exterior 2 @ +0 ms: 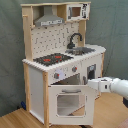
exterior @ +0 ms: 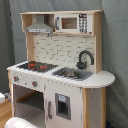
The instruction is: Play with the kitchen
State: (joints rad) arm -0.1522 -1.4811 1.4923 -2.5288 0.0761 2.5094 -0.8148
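- White and rounded, the robot arm [exterior 2: 114, 86] reaches in from the second exterior view's right, low in front of the kitchen [exterior 2: 62, 60].
- Its gripper [exterior 2: 88, 83] sits at the upper right corner of the oven door [exterior 2: 69, 101]; I cannot tell whether the fingers grip the door or stand apart, as they merge with the white panel.
- That oven door hangs swung out sideways in the second exterior view, a white frame around a clear window.
- Wooden floor [exterior 2: 15, 119] lies under the kitchen, and a grey-green curtain [exterior 2: 11, 55] hangs behind it.
- In both exterior views the kitchen stands upright against the curtain, with light-wood side posts and white panels.
- On the white counter, a black stovetop [exterior: 34, 65] with red rings lies beside a metal sink [exterior: 71, 73].
- A curved black faucet [exterior: 85, 58] rises behind the sink.
- Two round knobs [exterior: 34, 84] sit on the front panel under the stovetop.
- A pale brick-patterned back [exterior: 57, 50] spans the middle, under a grey hood [exterior: 39, 27] and a small microwave [exterior: 72, 23].
- In the first exterior view a white rounded shape [exterior: 17, 123], possibly part of the arm, shows at the bottom left corner.
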